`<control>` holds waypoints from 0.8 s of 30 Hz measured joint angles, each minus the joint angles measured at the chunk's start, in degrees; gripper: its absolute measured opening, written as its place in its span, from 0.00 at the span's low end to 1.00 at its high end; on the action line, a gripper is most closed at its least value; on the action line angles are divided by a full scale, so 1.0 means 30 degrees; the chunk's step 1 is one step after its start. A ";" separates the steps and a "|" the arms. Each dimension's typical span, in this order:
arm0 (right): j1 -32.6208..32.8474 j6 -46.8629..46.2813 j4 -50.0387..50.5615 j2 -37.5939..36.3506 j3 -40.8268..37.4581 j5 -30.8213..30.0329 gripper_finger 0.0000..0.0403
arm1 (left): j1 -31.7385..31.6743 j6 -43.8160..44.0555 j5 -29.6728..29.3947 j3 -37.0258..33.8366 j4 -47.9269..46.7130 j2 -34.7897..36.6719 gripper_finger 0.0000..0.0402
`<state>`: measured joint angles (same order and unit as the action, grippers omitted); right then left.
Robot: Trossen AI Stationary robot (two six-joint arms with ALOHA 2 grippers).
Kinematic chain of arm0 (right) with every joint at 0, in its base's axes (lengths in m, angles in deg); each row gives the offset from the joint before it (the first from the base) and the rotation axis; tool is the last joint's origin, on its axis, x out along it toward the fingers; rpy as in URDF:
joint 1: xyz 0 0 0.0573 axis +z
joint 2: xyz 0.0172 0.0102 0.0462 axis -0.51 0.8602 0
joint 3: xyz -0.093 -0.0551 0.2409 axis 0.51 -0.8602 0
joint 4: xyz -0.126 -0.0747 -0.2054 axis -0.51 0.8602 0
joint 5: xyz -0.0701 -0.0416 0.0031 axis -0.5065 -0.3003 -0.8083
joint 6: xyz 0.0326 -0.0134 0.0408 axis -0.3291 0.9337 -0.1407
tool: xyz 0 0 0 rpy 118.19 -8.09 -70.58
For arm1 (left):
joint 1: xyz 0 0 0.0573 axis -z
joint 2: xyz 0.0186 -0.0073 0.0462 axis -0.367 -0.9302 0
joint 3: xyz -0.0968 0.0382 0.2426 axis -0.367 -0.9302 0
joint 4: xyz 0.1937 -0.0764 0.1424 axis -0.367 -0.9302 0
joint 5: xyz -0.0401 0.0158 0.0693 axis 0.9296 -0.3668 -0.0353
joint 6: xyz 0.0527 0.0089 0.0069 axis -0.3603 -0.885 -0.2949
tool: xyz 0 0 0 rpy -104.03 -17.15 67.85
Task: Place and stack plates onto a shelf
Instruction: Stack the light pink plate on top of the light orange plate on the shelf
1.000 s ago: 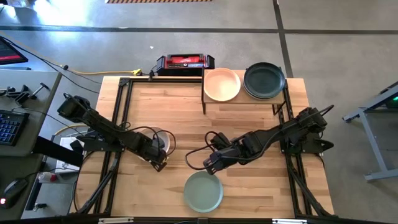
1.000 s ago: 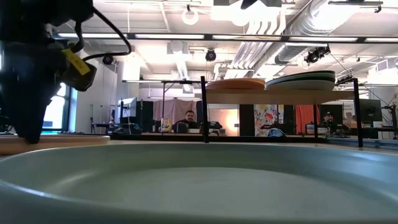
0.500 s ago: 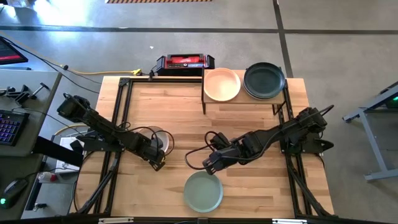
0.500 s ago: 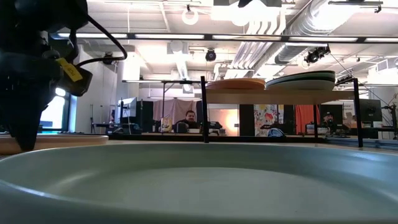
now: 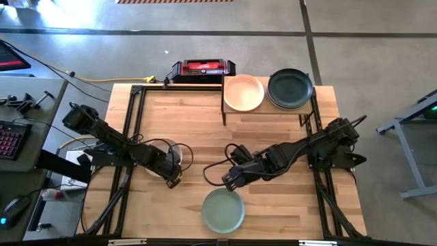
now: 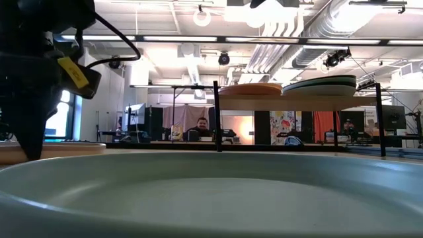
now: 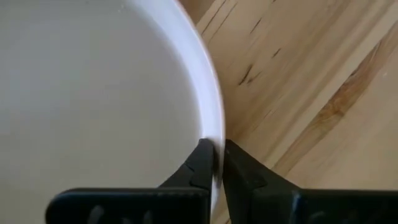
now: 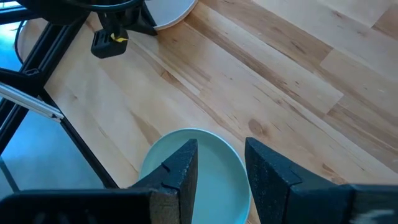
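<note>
Left hand (image 7: 215,163) was down at the left-centre of the bench (image 5: 273,133), and I saw its fingers (image 7: 200,167) pinched tight on the rim of the cream plate (image 7: 93,93), one finger inside the rim and one outside. That plate lay flat on the wood, mostly hidden under the left arm in the high view. Right hand (image 8: 220,163) hovered mid-bench high above the far edge of the light green plate (image 5: 222,210), fingers parted to a middling gap and holding nothing. The light green plate sat flat near the front edge of the bench, well apart from the cream one. The shelf (image 5: 268,110) stood at the back right of the bench; on it I saw a peach plate (image 5: 244,93) on the left half and a dark green plate (image 5: 290,88) on the right, which looked like the top of a short stack. A red and black box (image 5: 203,68) sat just behind the bench's back edge.
</note>
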<state>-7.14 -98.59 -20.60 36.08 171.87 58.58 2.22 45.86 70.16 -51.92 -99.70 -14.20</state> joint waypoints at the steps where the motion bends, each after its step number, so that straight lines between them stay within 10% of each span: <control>1: -0.0005 0.0000 0.0000 0.0000 0.0000 0.0005 0.28 | 0.0000 -0.0221 0.0007 0.0000 0.0000 0.0000 0.02; 24: -0.3724 0.2470 0.0007 0.0000 0.0000 -0.0476 0.44 | 0.0015 -1.3040 0.0213 0.6211 -0.7945 -0.0073 0.02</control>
<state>-18.32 -91.17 -20.58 36.08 171.87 57.15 2.26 6.73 70.80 -33.29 -123.54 -14.41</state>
